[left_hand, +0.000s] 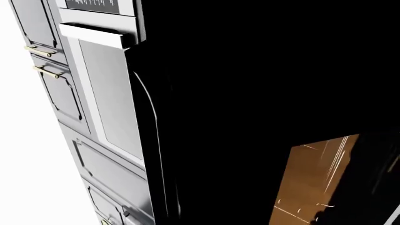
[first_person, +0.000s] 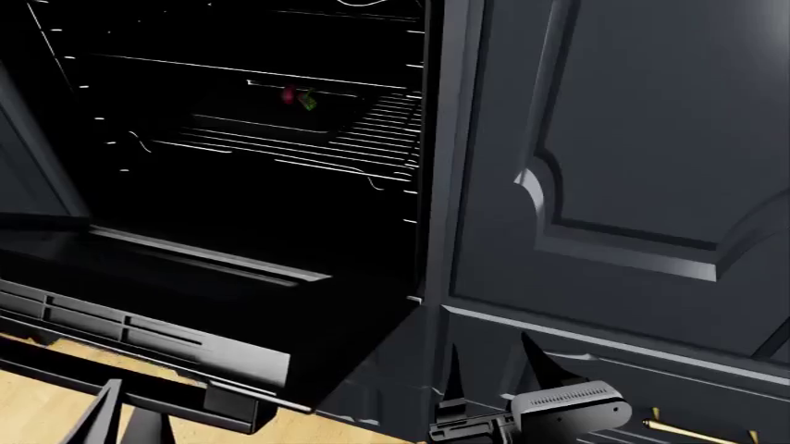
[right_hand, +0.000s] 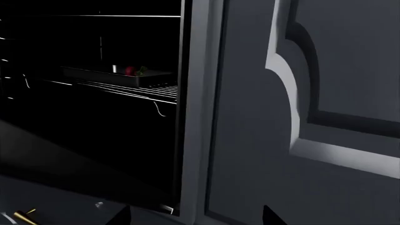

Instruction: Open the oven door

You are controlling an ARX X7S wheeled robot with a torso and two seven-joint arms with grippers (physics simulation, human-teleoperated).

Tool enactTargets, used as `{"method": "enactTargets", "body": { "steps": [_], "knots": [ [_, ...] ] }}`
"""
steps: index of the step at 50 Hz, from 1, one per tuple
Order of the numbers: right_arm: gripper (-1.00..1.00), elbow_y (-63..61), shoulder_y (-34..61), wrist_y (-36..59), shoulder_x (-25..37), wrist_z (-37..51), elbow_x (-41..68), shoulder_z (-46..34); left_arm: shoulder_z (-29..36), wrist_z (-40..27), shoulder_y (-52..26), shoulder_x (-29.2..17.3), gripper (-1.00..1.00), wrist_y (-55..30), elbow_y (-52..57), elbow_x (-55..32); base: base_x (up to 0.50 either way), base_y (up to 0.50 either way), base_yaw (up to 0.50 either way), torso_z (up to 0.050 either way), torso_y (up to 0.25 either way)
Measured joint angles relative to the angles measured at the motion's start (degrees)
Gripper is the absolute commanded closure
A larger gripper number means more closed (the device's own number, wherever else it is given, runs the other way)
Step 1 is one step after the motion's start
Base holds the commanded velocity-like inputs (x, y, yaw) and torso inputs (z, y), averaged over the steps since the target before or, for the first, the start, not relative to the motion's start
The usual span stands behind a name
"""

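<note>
Nearest in the head view, the right gripper (first_person: 494, 384) shows two dark pointed fingertips (first_person: 535, 356) standing apart, clamped on nothing. The left gripper's (first_person: 124, 407) fingers also sit apart, just below the oven door (first_person: 185, 305) — a glossy black panel tilted partly open, its pale slotted edge facing the robot. Beyond, wire racks (first_person: 333, 139) carry a dark tray (first_person: 272, 116); beside them stands a matte navy raised-panel cabinet door (first_person: 642, 166).

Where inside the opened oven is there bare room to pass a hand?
Free: the dark gap between the wire rack and the lowered oven door, and the door's bare inner face. Crowded: the rack itself, which carries a tray holding a small red item.
</note>
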Motion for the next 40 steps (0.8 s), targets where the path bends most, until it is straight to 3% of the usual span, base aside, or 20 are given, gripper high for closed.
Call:
{"method": "enactTargets", "body": {
  "steps": [40],
  "knots": [
    [-1.0, 0.06, 0.02, -0.17, 0.18, 0.46, 0.1, -0.42, -2.5, -9.26, 6.08, 3.39, 1.0, 6.23, -8.48, -1.99, 0.0, 0.0, 0.01, 0.001, 0.002]
  ]
}}
